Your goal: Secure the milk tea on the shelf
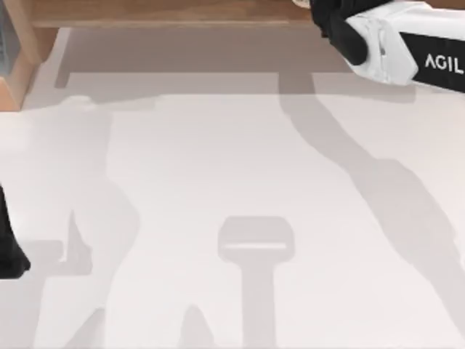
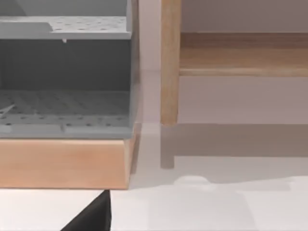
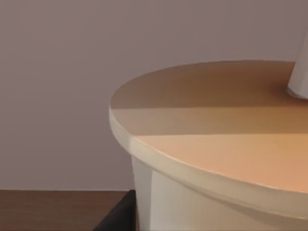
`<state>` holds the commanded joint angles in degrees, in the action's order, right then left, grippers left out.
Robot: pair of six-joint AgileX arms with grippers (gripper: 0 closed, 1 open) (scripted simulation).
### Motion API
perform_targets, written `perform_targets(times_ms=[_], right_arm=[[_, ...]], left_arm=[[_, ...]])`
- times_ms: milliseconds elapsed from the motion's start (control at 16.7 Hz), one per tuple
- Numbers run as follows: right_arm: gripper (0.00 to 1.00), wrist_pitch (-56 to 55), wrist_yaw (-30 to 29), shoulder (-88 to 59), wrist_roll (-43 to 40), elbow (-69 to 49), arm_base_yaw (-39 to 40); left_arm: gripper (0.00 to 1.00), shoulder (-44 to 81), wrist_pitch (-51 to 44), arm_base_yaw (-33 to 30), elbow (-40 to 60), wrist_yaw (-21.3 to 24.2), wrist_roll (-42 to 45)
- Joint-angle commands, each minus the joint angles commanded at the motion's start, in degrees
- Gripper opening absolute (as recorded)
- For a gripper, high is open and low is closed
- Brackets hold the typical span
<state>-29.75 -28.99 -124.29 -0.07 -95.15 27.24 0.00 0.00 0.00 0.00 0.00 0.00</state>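
The milk tea (image 3: 216, 144) looms close in the right wrist view: flat orange top, pale tapered wall, and the foot of a white straw (image 3: 299, 82). One dark finger (image 3: 118, 216) of my right gripper lies against the cup's wall, above the brown board of the shelf (image 3: 57, 209). From above, my right arm (image 1: 392, 43) reaches in over the shelf (image 1: 167, 11) at the table's far right. The cup's lower part is hidden. My left arm (image 1: 7, 247) stays parked at the left edge.
A grey perforated rack on a wooden base (image 2: 62, 110) stands at the far left, beside the shelf's wooden side post (image 2: 169, 62). The white table (image 1: 232, 182) spreads out in front of the shelf, crossed by the arms' shadows.
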Motion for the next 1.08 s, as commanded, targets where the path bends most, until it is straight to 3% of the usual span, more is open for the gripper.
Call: perform_targets(times_ms=[240, 1020, 1080], right_arm=[[0.0, 0.0, 0.0, 0.0, 0.0, 0.0, 0.0], [0.98, 0.0, 0.0, 0.0, 0.0, 0.0, 0.0], [1.0, 0.0, 0.0, 0.0, 0.0, 0.0, 0.0]], left_arm=[[1.0, 0.0, 0.0, 0.0, 0.0, 0.0, 0.0], [1.0, 0.0, 0.0, 0.0, 0.0, 0.0, 0.0], [1.0, 0.0, 0.0, 0.0, 0.0, 0.0, 0.0]])
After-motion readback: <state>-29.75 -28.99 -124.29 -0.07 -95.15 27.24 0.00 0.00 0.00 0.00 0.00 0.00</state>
